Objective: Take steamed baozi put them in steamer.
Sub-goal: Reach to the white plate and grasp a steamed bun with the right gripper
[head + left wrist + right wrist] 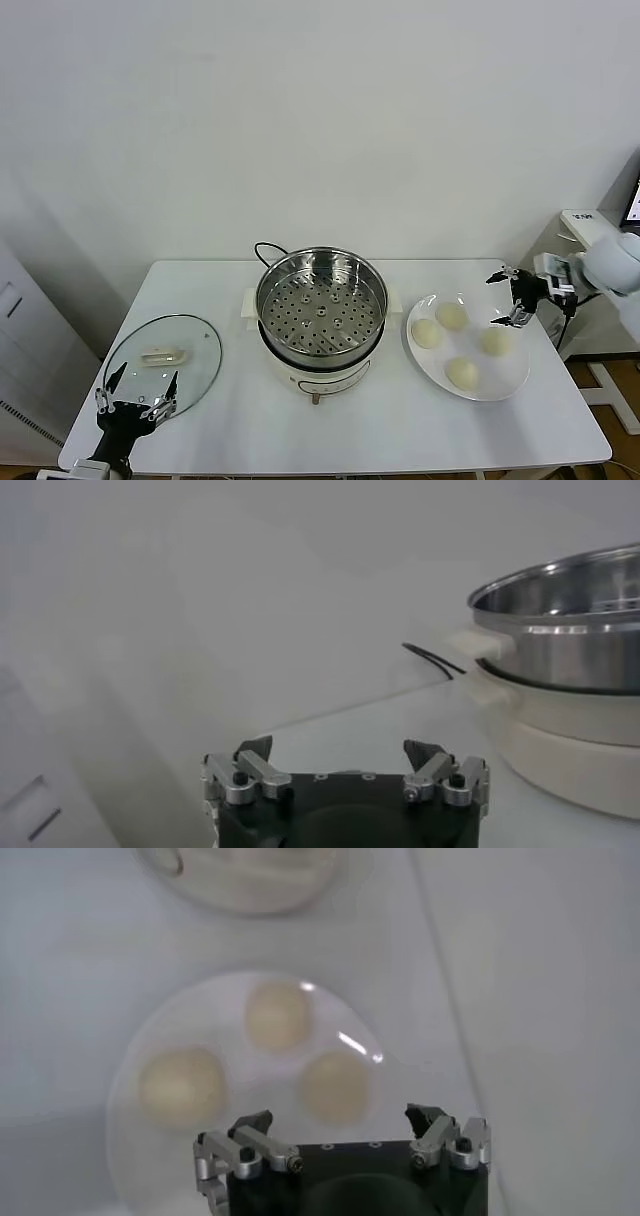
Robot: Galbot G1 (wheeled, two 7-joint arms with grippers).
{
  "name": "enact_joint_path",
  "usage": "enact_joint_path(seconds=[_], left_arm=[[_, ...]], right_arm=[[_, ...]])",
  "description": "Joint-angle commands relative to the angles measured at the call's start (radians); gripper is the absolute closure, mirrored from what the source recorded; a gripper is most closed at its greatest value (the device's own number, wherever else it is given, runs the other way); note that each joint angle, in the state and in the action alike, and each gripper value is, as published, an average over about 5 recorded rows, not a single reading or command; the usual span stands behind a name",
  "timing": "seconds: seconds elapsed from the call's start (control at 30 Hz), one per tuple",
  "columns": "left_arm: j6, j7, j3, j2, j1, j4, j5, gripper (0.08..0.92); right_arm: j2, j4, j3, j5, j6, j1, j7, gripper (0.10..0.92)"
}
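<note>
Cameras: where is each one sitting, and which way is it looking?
Head view: up high, looking down at table, steamer, plate; both tools show.
Left wrist view: low by the open left tool, facing the steamer's side.
Right wrist view: above the plate, over open right tool.
Shared: steamer, plate.

— Where are the baozi (452,316)?
— Four cream-white domes on the white plate (505,388), right of the steamer (321,298).
— And the steamer?
— Shiny perforated basket, empty, upright on its white base, mid-table.
</note>
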Motion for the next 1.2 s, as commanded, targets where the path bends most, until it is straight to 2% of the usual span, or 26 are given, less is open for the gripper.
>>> enact_joint_path(seconds=[0.03, 0.4, 0.8, 1.0, 1.2], left_arm=[[0.002, -0.005, -0.016, 0.000, -0.003, 0.002, 0.000, 0.177], [0.009, -0.010, -0.047, 0.019, -0.007, -0.013, -0.003, 0.177], [0.009, -0.010, -0.063, 0.017, 0.002, -0.013, -0.004, 0.177], [0.003, -0.010, -0.067, 0.016, 0.016, -0.017, -0.004, 0.177], [-0.001, -0.010, -0.070, 0.014, 0.023, -0.022, -0.004, 0.177]], right_arm=[[0.199, -0.253, -0.342, -0.139, 0.018, 0.319, -0.068, 0.203], [0.362, -0.448, -0.296, -0.232, 0.052, 0.237, 0.013, 0.203], [0.391, -0.484, -0.252, -0.259, 0.046, 0.164, 0.041, 0.206], [0.406, -0.520, -0.223, -0.281, 0.049, 0.150, 0.067, 0.235], [0.405, -0.529, -0.215, -0.288, 0.048, 0.143, 0.080, 0.325]])
